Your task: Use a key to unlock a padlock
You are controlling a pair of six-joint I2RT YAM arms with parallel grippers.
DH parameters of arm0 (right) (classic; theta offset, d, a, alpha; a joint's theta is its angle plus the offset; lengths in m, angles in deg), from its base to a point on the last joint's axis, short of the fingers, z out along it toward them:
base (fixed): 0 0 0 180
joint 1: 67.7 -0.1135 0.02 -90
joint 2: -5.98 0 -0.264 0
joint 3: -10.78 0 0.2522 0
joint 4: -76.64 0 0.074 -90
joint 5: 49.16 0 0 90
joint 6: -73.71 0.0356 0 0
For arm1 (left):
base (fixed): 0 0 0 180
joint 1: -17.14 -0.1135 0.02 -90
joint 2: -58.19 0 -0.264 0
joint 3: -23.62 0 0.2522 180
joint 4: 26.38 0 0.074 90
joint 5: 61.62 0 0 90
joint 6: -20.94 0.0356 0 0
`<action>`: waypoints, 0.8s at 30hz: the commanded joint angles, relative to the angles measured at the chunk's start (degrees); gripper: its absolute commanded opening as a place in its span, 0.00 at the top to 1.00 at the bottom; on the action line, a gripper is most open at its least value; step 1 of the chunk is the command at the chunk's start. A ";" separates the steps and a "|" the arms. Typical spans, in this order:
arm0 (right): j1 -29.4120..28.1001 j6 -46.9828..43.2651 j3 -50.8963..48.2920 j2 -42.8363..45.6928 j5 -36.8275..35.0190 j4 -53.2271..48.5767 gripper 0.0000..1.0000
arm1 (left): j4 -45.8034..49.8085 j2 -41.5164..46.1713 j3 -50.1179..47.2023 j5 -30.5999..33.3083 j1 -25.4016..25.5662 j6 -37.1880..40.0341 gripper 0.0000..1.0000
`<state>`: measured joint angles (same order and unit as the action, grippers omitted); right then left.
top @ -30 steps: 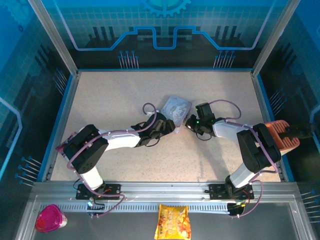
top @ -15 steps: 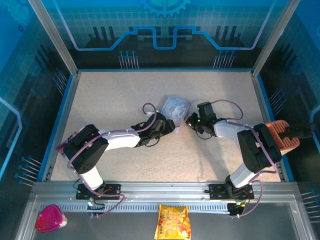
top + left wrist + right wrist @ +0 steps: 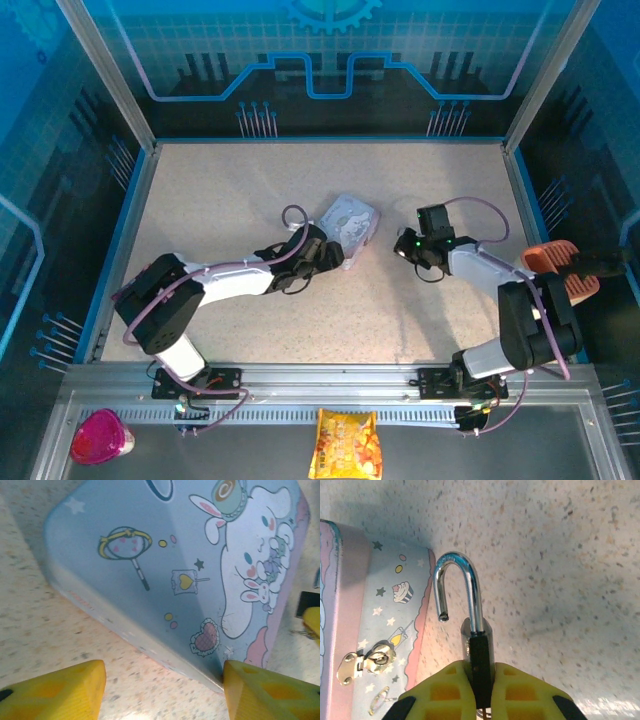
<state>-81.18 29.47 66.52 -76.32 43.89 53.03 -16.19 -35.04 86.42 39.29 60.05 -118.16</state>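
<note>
The padlock (image 3: 480, 647) stands upright in the lower middle of the right wrist view, its dark body pinched between the yellow fingers (image 3: 445, 690) of the right gripper (image 3: 481, 680), which is closed tight on it. Its silvery shackle (image 3: 473, 595) is sprung: one leg sits in the body, and the other hangs free to the left with its end clear of the body. Just left of the shackle lies the pale blue tin (image 3: 385, 610), a small metal latch (image 3: 367, 665) on its side, at the lower left of that frame. The speckled bench (image 3: 560, 555) takes up the rest.

In the top view the right gripper (image 3: 403, 247) is right of centre, a little apart from the tin (image 3: 352, 218), which lies tilted at the middle of the frame. The left gripper (image 3: 338, 258) is at the tin's lower left edge.

In the left wrist view the left gripper (image 3: 164, 672) is spread wide, one yellow finger (image 3: 50, 692) at the lower left and the other at the lower right. The tin's near edge lies between them, its near corner touching the right-hand finger. Its lid (image 3: 200, 555) bears a cartoon rabbit.
</note>
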 commanded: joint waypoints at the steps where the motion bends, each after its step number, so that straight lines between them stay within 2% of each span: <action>1: 0.36 -6.95 -1.16 3.51 1.52 -7.08 1.00 | 12.71 3.25 -0.40 2.58 -0.29 8.34 0.34; 9: 0.37 -9.37 -6.38 6.58 3.23 -9.52 0.97 | 22.29 10.51 1.99 7.58 0.67 19.03 0.31; 14: 0.38 -9.65 -8.72 8.46 3.18 -10.09 0.95 | 25.83 12.67 4.35 8.51 2.70 26.13 0.29; 24: 0.63 -9.11 -11.45 10.36 2.92 -8.11 0.87 | 31.15 5.65 14.18 10.49 8.25 37.39 0.27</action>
<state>-81.18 20.73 55.54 -67.44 46.03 44.11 11.20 -27.13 97.68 47.80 67.14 -86.10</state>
